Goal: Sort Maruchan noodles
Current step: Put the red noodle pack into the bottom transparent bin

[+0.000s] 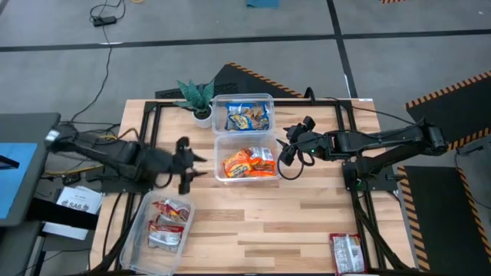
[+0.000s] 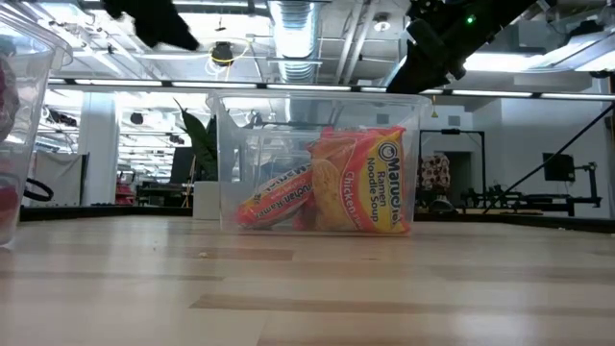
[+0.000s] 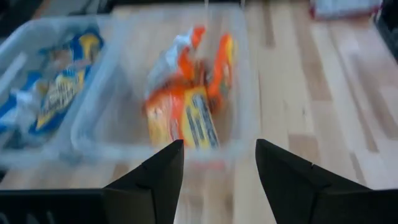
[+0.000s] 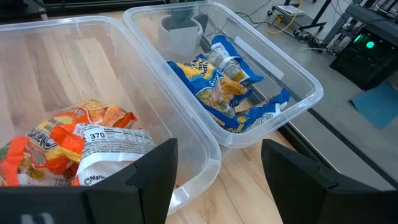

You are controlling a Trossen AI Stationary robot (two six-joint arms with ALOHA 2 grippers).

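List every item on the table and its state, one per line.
Left gripper: open, empty.
Right gripper: open, empty.
Orange packets: in middle tub.
Blue packets: in far tub.
Red-and-silver packets: in near-left tub.
Loose red-and-silver packet: on table, unsorted.

Wooden table [image 1: 307, 222], three clear tubs [image 1: 265, 100], seemingly potted plant [image 1: 196, 96]

Robotics lab or workshop. Wooden desk [image 1: 253, 207] sits on a grey concrete floor [image 1: 230, 23] with hazard-striped mats [image 1: 453, 92] and a loose cable [image 1: 107, 15]; exposed ceiling ducts [image 2: 298, 24], strip lights and equipment racks [image 2: 500, 197] fill the open hall behind.
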